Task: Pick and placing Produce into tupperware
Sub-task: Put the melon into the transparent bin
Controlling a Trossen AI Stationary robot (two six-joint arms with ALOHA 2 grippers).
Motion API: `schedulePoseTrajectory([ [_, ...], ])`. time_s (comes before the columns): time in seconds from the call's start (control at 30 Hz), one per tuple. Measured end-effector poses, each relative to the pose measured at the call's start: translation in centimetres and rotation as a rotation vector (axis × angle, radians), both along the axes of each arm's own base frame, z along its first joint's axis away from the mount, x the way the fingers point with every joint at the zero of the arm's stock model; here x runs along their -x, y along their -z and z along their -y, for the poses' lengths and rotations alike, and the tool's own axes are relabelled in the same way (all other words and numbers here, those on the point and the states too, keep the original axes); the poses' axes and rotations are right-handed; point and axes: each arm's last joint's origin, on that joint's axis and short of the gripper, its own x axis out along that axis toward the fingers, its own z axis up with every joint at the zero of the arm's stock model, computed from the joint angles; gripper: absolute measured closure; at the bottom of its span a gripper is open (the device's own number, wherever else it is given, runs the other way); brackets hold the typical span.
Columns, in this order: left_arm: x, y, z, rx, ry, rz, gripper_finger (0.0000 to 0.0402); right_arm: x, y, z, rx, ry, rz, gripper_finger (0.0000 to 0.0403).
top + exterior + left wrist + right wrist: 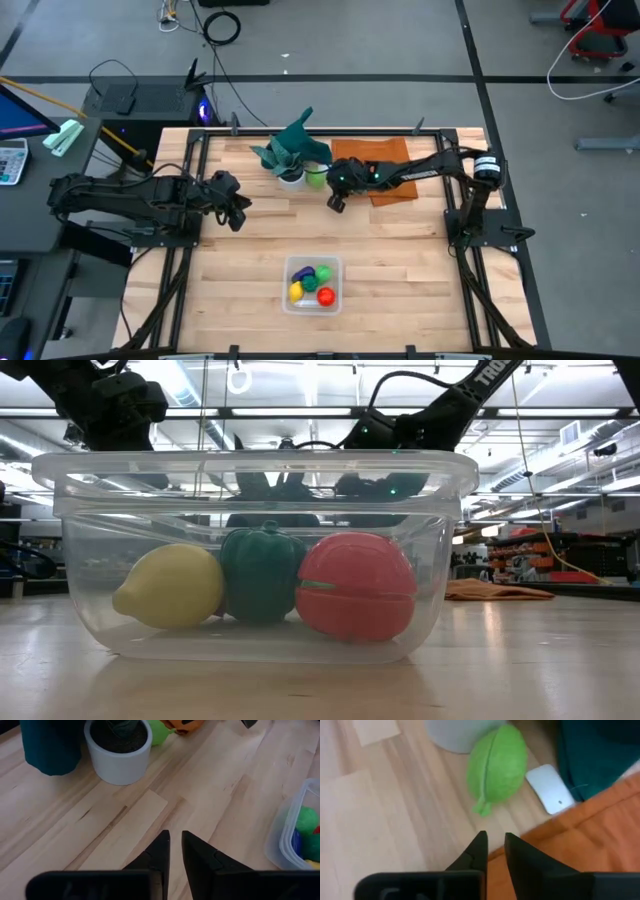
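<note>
Wooden table [400, 270] holds the tupperware [313, 284]; left tool [238, 213] and right tool [335, 203] nearly together.

Right tool [336, 203] hovers near light green produce [316, 178]; tupperware [313, 303] well apart.

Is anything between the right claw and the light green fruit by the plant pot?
Nothing visible. The right claw points at the light green fruit across bare wood, its tips nearly closed. The white pot lies behind the fruit and the orange cloth off to one side, neither in the way.
</note>
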Motion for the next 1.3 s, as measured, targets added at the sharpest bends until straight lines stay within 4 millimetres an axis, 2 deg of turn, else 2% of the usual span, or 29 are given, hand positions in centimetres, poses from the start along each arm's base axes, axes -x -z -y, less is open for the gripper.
schedulePoseTrajectory([
  [0.2, 0.0, 0.0, 0.0, 0.004, -0.003, 0.000, 0.0344, 1.8, -0.6, 0.0, 0.008, 0.035, 0.066, 0.0336],
  [0.33, 0.0, 0.0, 0.0, 0.004, -0.003, 0.000, 0.0340, 4.2, -1.2, -0.6, 0.042, 0.056, 0.256, 0.0330],
  [0.43, 0.0, 0.0, 0.0, -0.001, 0.000, -0.007, 0.0343, 6.1, -0.7, -0.7, 0.027, 0.104, 0.405, 0.0330],
  [0.53, 0.1, 0.1, 0.0, -0.008, 0.002, -0.011, 0.0346, 6.9, 0.3, -0.6, 0.016, 0.110, 0.466, 0.0326],
  [0.7, 0.1, 0.1, 0.0, -0.013, -0.003, -0.011, 0.0340, 5.9, 1.2, 0.1, 0.052, 0.041, 0.522, 0.0288],
  [1.0, 0.1, 0.1, 0.0, -0.007, -0.008, -0.010, 0.0345, 3.4, 2.0, 0.4, 0.046, 0.013, 0.506, 0.0148],
  [1.17, 0.1, 0.1, 0.0, -0.007, -0.008, -0.011, 0.0343, 3.4, 2.3, 0.5, 0.074, 0.042, 0.478, 0.0076],
  [1.3, 0.1, 0.1, 0.0, -0.008, -0.008, -0.015, 0.0337, 3.4, 2.5, 0.7, 0.104, 0.079, 0.465, 0.0040],
])
